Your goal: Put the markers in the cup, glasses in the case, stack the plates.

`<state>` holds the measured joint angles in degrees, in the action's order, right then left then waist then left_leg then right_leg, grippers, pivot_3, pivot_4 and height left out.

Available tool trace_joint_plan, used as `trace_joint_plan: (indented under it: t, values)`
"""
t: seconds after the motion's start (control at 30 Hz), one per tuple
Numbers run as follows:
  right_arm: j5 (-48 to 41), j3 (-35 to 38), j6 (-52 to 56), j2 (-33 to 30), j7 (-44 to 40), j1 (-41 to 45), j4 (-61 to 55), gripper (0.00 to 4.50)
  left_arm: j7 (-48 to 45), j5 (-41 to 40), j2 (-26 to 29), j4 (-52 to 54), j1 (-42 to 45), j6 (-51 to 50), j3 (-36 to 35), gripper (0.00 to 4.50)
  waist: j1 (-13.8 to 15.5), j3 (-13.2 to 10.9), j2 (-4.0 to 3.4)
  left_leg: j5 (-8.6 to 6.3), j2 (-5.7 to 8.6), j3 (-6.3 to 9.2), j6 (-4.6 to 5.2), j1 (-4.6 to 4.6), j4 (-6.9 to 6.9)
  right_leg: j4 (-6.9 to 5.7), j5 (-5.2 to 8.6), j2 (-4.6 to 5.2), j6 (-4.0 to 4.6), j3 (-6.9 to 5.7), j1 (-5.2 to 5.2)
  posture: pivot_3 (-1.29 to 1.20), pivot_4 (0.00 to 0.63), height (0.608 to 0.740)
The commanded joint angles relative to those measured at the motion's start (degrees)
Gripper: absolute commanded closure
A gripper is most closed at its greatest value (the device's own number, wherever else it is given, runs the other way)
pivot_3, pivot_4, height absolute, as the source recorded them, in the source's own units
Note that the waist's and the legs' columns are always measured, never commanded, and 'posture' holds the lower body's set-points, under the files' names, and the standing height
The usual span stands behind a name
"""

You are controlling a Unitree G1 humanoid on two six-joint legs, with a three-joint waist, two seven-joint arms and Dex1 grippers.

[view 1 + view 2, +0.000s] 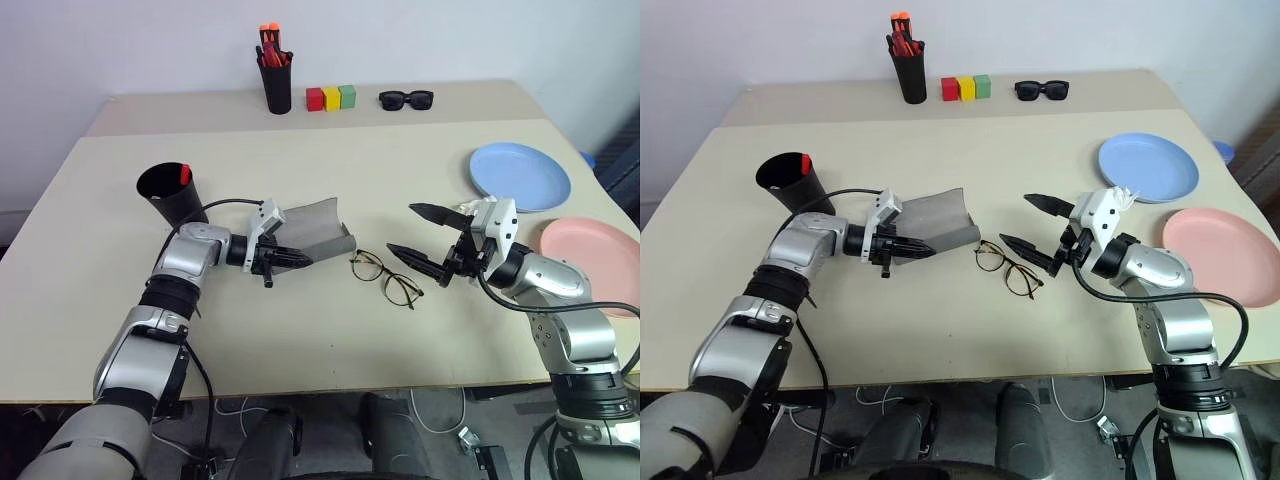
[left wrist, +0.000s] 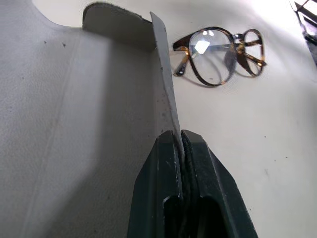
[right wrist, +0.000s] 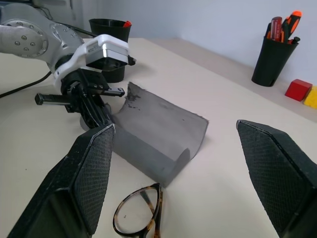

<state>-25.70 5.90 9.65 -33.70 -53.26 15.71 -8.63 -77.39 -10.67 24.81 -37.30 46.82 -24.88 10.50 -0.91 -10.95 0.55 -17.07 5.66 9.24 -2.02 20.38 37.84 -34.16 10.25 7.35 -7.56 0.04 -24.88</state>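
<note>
The left gripper (image 1: 300, 259) has its jaws pressed together on the thin edge of the open grey case (image 1: 318, 228); the left wrist view shows the wall of the case pinched between the two fingers (image 2: 163, 198), with the pale inside of the case spreading away to one side. The glasses (image 1: 386, 277) lie flat on the table (image 1: 300, 330) just past those fingertips, beyond the case's near corner and clear of it (lenses up, arms folded or nearly so; hard to tell).

The right gripper (image 1: 417, 238) hangs above the table with its jaws wide apart and nothing between them. The glasses sit just below and ahead of its lower finger, not touching it; the case lies further along its line of reach.

Behind the left gripper stands the cup (image 1: 167, 193), with a marker (image 1: 185, 174) poking its red cap over the rim. The blue plate (image 1: 519, 176) and the pink plate (image 1: 592, 260) lie side by side behind the right gripper, not stacked.
</note>
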Motion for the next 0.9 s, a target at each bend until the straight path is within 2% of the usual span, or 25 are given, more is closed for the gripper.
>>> trace_joint_plan:
  t: [0.03, 0.17, 0.3, 0.5, 0.6, 0.7, 0.9]
  values:
    - [-0.27, 0.46, -0.92, 0.1, -0.1, 0.99, -0.46, 0.47, -6.37, -1.58, 3.61, 3.19, 1.8, -1.39, -0.11, 4.44, -0.01, 0.0, 0.0, 0.0, 0.0, 0.0, 0.0, 0.0, 0.0, -0.01, 0.0, 0.0, 0.0, 0.0, 0.0, 0.0, 0.15, 0.74]
    - [-0.15, 0.38, -0.97, 0.07, -0.37, 1.58, 0.16, 0.47, -14.65, -4.97, 8.82, 4.86, 2.05, 2.42, 2.38, 4.44, 0.07, 0.0, 0.0, -0.01, -0.01, 0.0, 0.01, 0.01, 0.0, -0.01, 0.0, -0.01, 0.0, 0.0, -0.01, 0.0, 0.15, 0.74]
    - [-0.08, 0.25, -1.13, 0.06, -0.63, 2.07, 0.66, 0.47, -15.11, -8.37, 15.33, 4.21, 1.68, 14.74, 11.8, 4.44, 0.14, 0.0, 0.0, -0.02, -0.03, 0.0, 0.01, 0.01, 0.0, 0.0, 0.0, 0.0, 0.0, 0.01, -0.01, 0.0, 0.15, 0.74]
    - [-0.31, 0.5, -0.91, -0.12, -0.46, 1.37, -0.36, 0.47, -15.11, -9.69, 17.11, -0.54, 3.41, 27.49, 19.73, 4.44, 0.36, -0.01, 0.0, -0.03, -0.02, 0.0, 0.02, 0.07, 0.04, 0.02, 0.0, 0.0, 0.0, 0.01, -0.01, 0.0, 0.15, 0.74]
    - [-0.09, 0.64, -0.94, -0.32, -0.25, 0.96, -0.66, 0.47, -15.11, -9.12, 14.63, -4.37, 4.81, 29.52, 18.42, 4.44, 0.39, -0.01, 0.0, -0.04, -0.02, 0.0, 0.03, 0.07, 0.05, 0.02, 0.0, 0.0, 0.0, 0.01, -0.01, 0.0, 0.15, 0.74]
    - [-0.42, 0.99, -0.48, -0.56, -0.03, 0.29, -1.49, 0.47, -15.11, -7.45, 12.95, -6.98, 5.81, 29.25, 16.58, 3.59, 0.29, -0.01, 0.01, -0.05, 0.0, -0.02, 0.06, 0.07, 0.07, 0.01, 0.0, 0.0, 0.0, 0.01, 0.0, 0.0, 0.15, 0.74]
    - [-1.59, 0.66, 2.6, -2.23, -0.57, 0.37, -2.95, 0.47, -15.11, -9.98, 13.18, -3.65, 4.74, 23.38, 12.28, 0.49, -0.07, -0.01, 0.01, -0.11, -0.03, -0.04, 0.16, 0.05, 0.07, 0.01, 0.0, -0.04, 0.0, 0.01, -0.02, 0.0, 0.15, 0.74]
